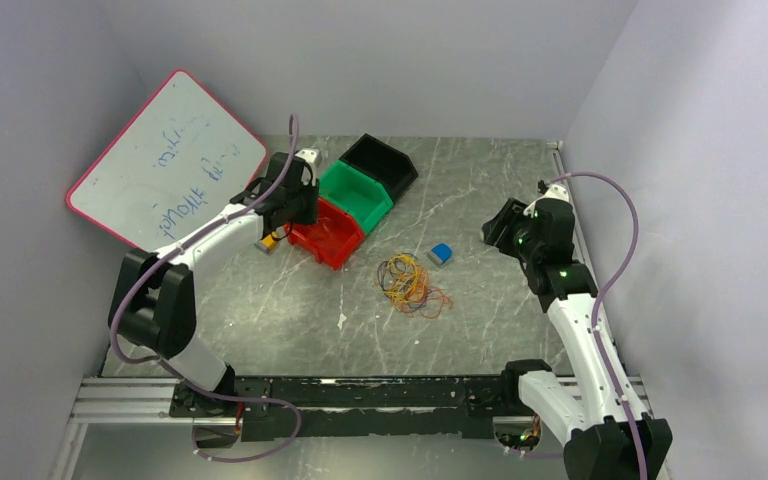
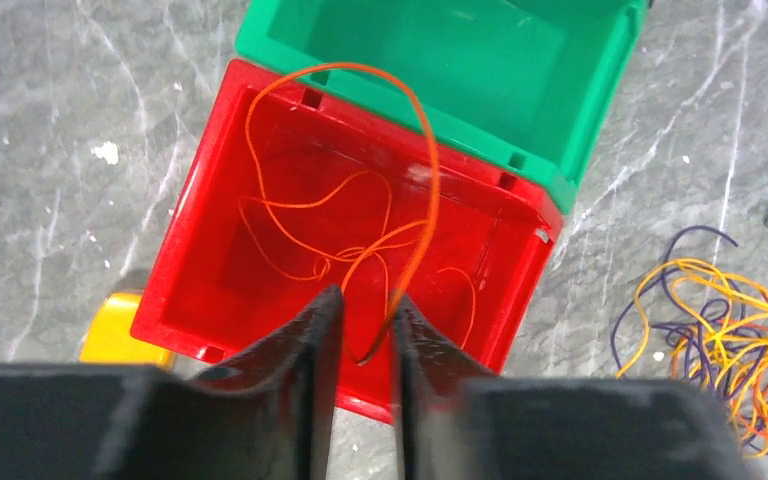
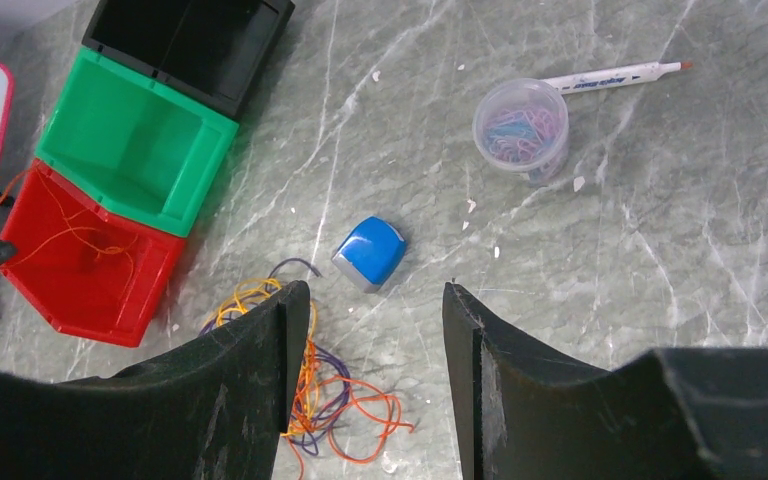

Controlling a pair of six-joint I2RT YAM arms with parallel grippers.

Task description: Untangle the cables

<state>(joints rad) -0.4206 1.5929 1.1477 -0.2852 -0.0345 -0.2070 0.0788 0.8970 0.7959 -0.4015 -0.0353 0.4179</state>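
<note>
Cables (image 1: 412, 284) of orange, yellow and dark purple lie tangled in one clump on the counter (image 1: 260, 320). The clump is well off to the right of the left gripper (image 2: 365, 330), and under and to the left of the right gripper (image 3: 375, 340).

A single orange cable (image 2: 420, 130) is apart from the clump. Most of it lies in loose curls inside the red bin (image 2: 200, 250), directly ahead of and below the left gripper. One springy arc rises from between the fingers and bows over the bin's far rim toward the green bin (image 2: 440, 60) beyond.

The left gripper's jaws stand slightly apart, leaving a narrow gap wider than the wire. The cable's end sits in that gap, close against one finger. The right gripper is partly open and holds nothing, hovering above the counter.

The likely trouble is that the cable end could catch on a finger, so lifting the left gripper away might drag the cable out of the bin. The raised arc could also spring over the rim. In the clump, the strands look interlaced, so pulling one may drag the rest along.
</note>
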